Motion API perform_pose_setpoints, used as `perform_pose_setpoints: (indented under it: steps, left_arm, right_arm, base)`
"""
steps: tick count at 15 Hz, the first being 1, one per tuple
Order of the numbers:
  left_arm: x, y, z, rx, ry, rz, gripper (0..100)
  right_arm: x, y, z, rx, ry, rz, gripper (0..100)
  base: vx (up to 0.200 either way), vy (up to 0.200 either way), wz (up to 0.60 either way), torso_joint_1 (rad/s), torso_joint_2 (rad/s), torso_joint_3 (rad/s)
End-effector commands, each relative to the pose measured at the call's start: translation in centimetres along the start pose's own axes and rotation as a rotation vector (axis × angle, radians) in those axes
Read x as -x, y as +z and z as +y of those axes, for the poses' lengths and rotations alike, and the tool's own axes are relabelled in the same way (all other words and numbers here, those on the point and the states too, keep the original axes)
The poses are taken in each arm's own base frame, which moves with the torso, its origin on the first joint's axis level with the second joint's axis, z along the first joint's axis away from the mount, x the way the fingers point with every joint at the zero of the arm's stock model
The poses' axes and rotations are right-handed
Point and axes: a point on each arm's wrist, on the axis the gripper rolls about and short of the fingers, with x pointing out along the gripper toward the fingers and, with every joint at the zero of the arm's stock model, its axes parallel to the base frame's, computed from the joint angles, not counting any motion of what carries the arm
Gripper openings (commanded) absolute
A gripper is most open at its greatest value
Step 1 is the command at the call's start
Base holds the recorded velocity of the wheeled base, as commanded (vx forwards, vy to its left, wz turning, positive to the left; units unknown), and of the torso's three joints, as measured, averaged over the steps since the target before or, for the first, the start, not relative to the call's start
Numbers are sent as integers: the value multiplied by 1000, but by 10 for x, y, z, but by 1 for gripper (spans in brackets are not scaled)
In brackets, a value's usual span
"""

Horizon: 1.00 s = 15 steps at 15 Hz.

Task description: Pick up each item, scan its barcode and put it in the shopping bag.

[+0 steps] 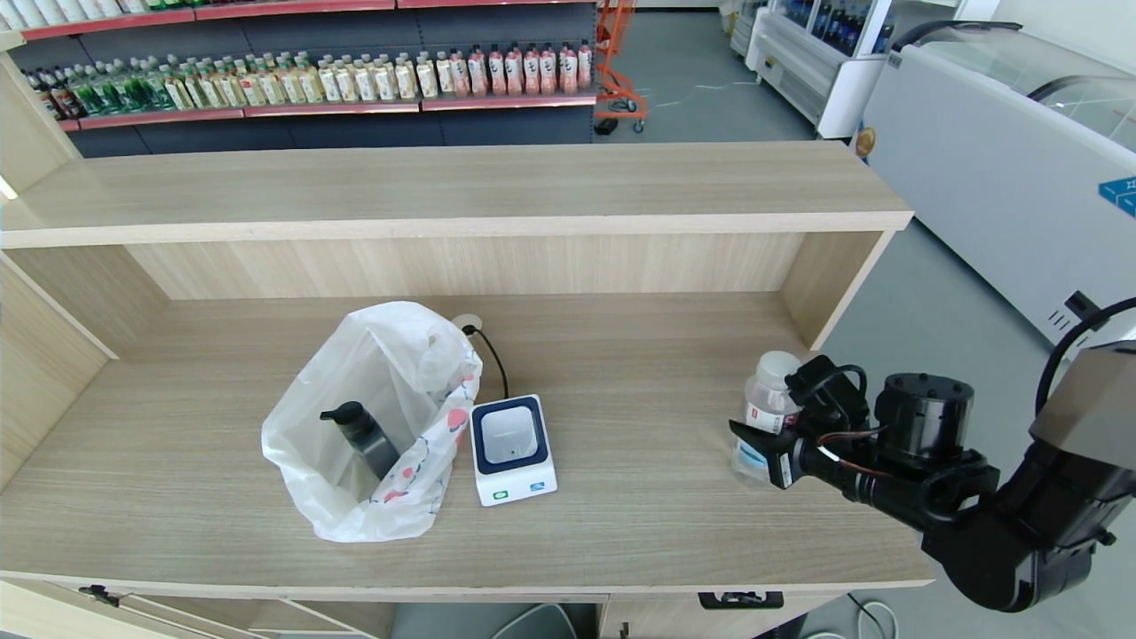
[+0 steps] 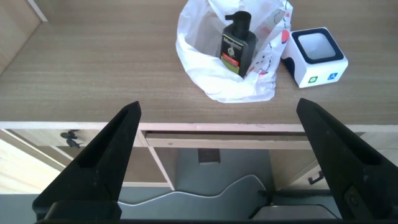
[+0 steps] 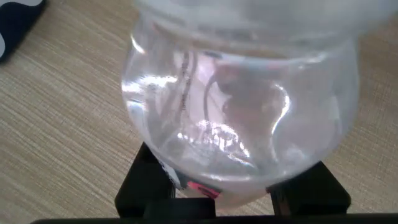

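A clear plastic bottle [image 1: 769,395] with a white cap stands upright near the counter's right end. My right gripper [image 1: 770,448] is shut on the bottle's lower half; up close the bottle [image 3: 242,106] sits between the black fingers [image 3: 146,183]. A white shopping bag [image 1: 390,355] stands open left of centre with a black pump bottle [image 1: 364,435] inside. A white scanner [image 1: 512,448] with a dark blue top sits just right of the bag. My left gripper [image 2: 217,155] hangs open above the counter's front edge, looking at the bag [image 2: 205,81] and scanner [image 2: 314,56].
The wooden counter [image 1: 621,497] has a raised back ledge [image 1: 461,191] and side walls. A black cable [image 1: 493,355] runs from the scanner to a hole at the back. Bare counter lies between scanner and bottle. Drink shelves and freezers stand beyond.
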Motion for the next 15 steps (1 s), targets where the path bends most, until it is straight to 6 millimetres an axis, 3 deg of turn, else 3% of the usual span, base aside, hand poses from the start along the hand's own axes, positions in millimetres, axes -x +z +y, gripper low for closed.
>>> perform_pose_setpoints:
  steps: [1, 9, 12, 14, 15]
  left_arm:
    - [0, 0, 0, 0, 0, 2, 100]
    - [0, 0, 0, 0, -2, 0, 100]
    - [0, 0, 0, 0, 0, 0, 100]
    - [0, 0, 0, 0, 0, 2, 100]
    - [0, 0, 0, 0, 0, 2, 100]
  right_arm:
    - [0, 0, 0, 3, -4, -4, 0]
    - [9, -4, 1, 3, -3, 17, 0]
    - [34, 34, -22, -84, -45, -81, 0]
    - [63, 58, -38, -147, -2, -105, 0]
    - [86, 85, -44, -228, 73, -143, 0]
  base:
    - [0, 0, 0, 0, 0, 0]
    - [0, 0, 0, 0, 0, 0]
    - [0, 0, 0, 0, 0, 0]
    - [0, 0, 0, 0, 0, 0]
    - [0, 0, 0, 0, 0, 0]
